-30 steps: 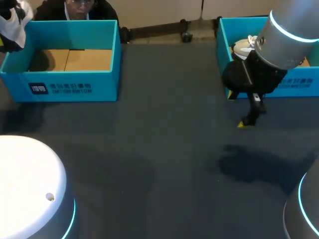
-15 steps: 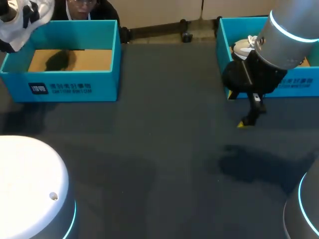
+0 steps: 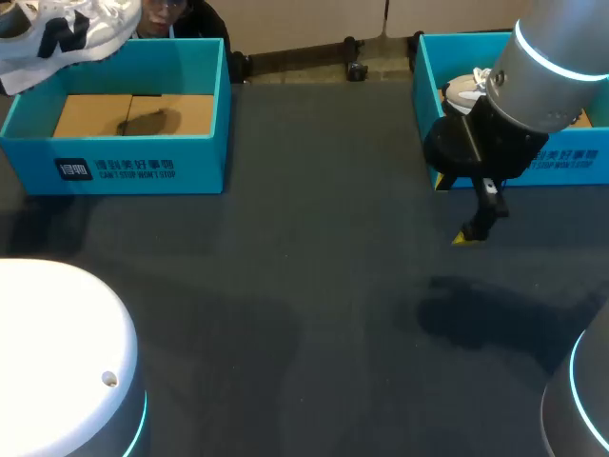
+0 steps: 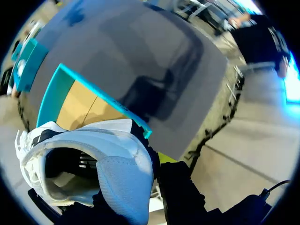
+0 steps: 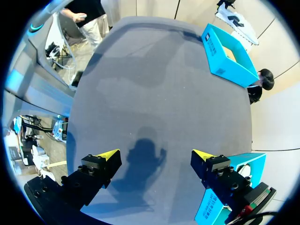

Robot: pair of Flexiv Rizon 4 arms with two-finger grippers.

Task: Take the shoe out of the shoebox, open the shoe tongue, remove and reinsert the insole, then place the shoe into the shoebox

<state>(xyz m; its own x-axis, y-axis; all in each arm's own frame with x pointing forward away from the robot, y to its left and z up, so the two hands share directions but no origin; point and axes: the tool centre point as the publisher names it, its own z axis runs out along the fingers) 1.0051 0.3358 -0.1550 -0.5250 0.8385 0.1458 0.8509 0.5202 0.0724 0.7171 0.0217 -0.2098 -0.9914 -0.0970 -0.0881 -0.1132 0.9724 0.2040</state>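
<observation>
A white sneaker with dark markings (image 3: 67, 33) hangs in the air over the back left corner of the left teal shoebox (image 3: 124, 157), whose cardboard floor is bare. In the left wrist view my left gripper (image 4: 143, 171) is shut on the sneaker's (image 4: 93, 164) heel wall; one yellow fingertip (image 4: 165, 157) shows outside it and the other is hidden inside the shoe. My right gripper (image 5: 154, 154) stands open high over bare table, its fingertip (image 3: 468, 234) in front of the right teal shoebox (image 3: 571, 162).
A second light-coloured shoe (image 3: 464, 90) lies in the right shoebox, partly hidden by my right arm (image 3: 533, 86). My left arm's white housing (image 3: 57, 352) fills the near left corner. Dark table (image 3: 314, 267) stretches between the two boxes.
The sneaker has risen and swung to the right, coming further into the head view. Its shadow on the box floor slid right. The right arm has not moved.
</observation>
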